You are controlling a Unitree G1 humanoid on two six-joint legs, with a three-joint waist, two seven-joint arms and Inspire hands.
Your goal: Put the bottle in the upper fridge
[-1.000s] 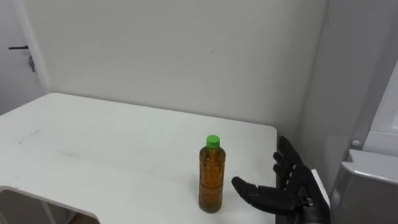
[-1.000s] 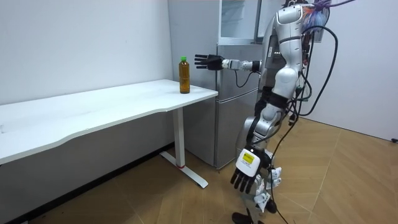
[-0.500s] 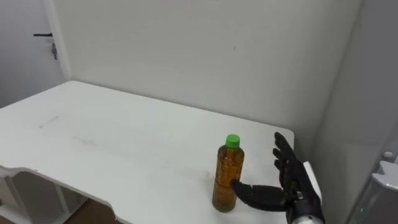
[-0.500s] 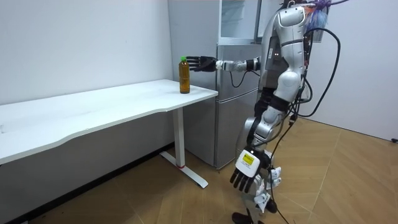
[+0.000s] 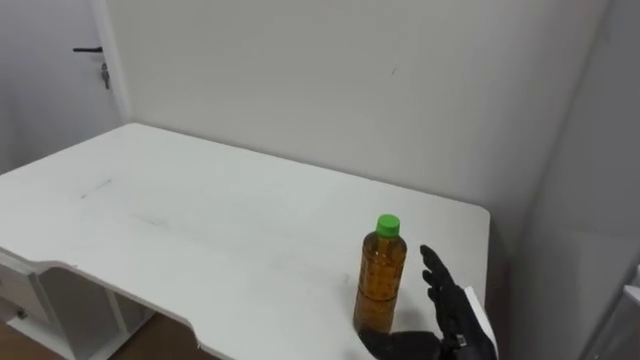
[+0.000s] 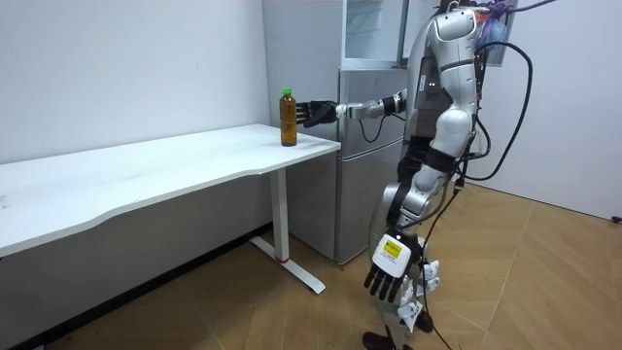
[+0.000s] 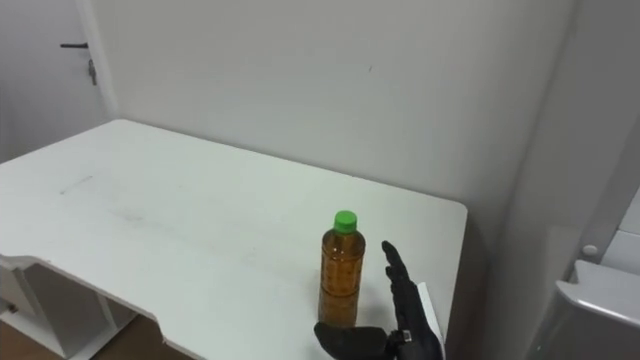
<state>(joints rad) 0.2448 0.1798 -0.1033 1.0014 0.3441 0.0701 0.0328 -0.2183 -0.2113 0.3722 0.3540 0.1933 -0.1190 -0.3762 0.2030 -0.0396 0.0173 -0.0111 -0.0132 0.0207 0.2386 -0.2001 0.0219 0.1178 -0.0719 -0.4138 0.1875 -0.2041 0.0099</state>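
An amber bottle (image 5: 380,278) with a green cap stands upright near the right end of the white table (image 5: 200,230). My right hand (image 5: 448,312) is open just to its right, fingers straight and pointing away from me. The thumb reaches under the front of the bottle's base, and I cannot tell whether it touches. In the room view the bottle (image 6: 288,119) stands at the table's corner with the right hand (image 6: 317,112) beside it, arm stretched out. My left hand (image 6: 388,281) hangs open by my legs. I stand in front of the fridge (image 6: 374,146).
The grey fridge (image 7: 612,290) stands just right of the table's end, with its upper part (image 6: 374,29) behind my shoulder. A white wall runs behind the table. A door with a handle (image 5: 88,50) is at the far left.
My right hand has closed in on the bottle from the right and dropped lower, its thumb now at the bottle's base. The eye views have shifted, which is the camera's own move.
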